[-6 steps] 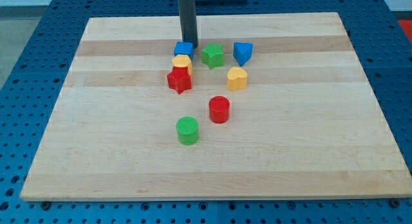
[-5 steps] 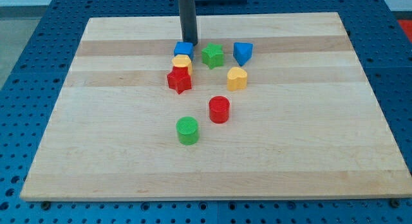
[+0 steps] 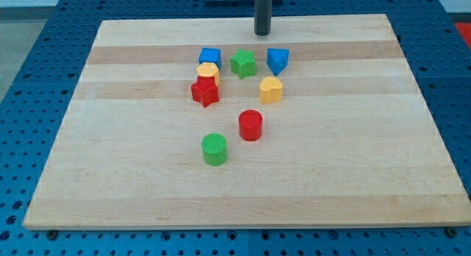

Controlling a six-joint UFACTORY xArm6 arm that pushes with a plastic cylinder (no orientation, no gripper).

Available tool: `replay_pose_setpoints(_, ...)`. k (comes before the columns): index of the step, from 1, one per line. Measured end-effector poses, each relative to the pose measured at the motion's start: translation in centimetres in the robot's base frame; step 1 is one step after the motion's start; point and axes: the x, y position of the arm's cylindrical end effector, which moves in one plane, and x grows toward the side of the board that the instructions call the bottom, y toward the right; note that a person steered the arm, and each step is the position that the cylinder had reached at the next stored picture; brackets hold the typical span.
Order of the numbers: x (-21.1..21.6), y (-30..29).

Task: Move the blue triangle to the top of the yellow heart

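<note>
Blue triangle [image 3: 277, 60] unobstructed, my tip [image 3: 263, 33] apart

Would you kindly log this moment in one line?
my tip: above blue triangle, apart | yellow heart: below triangle | push: pending

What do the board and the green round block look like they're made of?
The board looks like pale wood with a smooth matte finish: long plank strips and grain streaks show. The green round block looks like plastic, possibly 3D-printed, going by its flat bright colour and fine ridges on top, though the view leaves that open.
</note>
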Motion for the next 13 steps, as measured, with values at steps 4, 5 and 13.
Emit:
replay_pose_setpoints(4, 5.5, 1.7)
replay_pose_setpoints(5, 5.6, 1.7)
replay_pose_setpoints(13, 4.1, 6.3)
